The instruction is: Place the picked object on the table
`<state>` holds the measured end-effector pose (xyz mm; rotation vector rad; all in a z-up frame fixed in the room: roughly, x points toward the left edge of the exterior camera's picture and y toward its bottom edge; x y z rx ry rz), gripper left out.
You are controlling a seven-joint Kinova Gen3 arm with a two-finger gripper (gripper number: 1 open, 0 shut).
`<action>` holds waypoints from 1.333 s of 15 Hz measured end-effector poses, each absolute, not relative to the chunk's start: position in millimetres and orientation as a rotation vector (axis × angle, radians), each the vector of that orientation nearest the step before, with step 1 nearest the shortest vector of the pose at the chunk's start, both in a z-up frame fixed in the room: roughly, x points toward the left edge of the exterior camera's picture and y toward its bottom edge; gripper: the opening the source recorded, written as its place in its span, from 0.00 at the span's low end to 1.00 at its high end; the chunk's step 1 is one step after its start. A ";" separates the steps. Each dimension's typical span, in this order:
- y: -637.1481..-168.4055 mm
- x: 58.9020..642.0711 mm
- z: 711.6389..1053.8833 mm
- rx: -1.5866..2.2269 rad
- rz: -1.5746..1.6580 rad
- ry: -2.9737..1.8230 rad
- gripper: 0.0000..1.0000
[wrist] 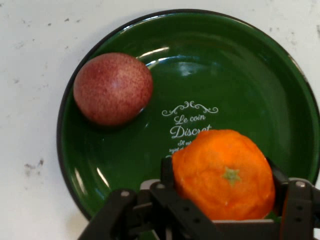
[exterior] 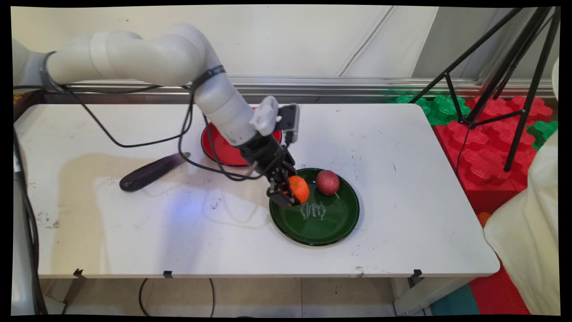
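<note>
Gripper [exterior: 286, 190] fingers [wrist: 167, 172] pinched the orange [wrist: 223, 175] over the green plate [wrist: 280, 90], beside a reddish fruit [wrist: 113, 88]; red plate [exterior: 219, 147] and eggplant [exterior: 149, 172] sat apart on the bench [exterior: 402, 214].

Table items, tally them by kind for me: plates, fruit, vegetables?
Plates: 2, green plate and red plate.
Fruit: 2, orange between the fingers of the gripper, reddish fruit.
Vegetables: 1, eggplant.
Total: 5.

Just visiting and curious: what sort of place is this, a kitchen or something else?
Probably a robot test room, not a kitchen: a robot arm works at a bare white table, a tripod stands beside it, and foam floor tiles lie underneath.
</note>
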<state>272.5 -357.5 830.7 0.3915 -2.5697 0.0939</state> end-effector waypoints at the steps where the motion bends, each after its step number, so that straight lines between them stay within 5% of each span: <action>1: -353.2 278.2 837.3 0.399 0.099 -2.562 0.00; 20: -293.8 394.0 902.2 0.556 0.132 -2.543 0.00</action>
